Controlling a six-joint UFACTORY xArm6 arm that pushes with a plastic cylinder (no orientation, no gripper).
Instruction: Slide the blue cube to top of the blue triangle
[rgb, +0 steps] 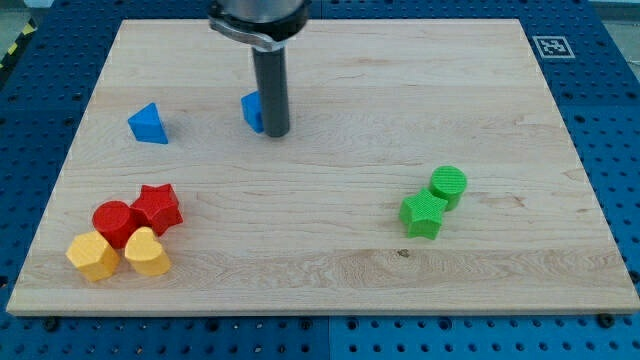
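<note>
The blue cube (251, 110) lies in the upper middle-left of the wooden board (330, 270), partly hidden behind my rod. My tip (276, 133) rests on the board against the cube's right side. The blue triangle (148, 124) lies to the left of the cube, at about the same height in the view, with a gap of bare board between them.
At the lower left sit a red star (157, 208), a red cylinder (114, 222), a yellow hexagon (92, 257) and a yellow heart (146, 252), bunched together. At the right sit a green cylinder (448, 185) and a green star (423, 215), touching.
</note>
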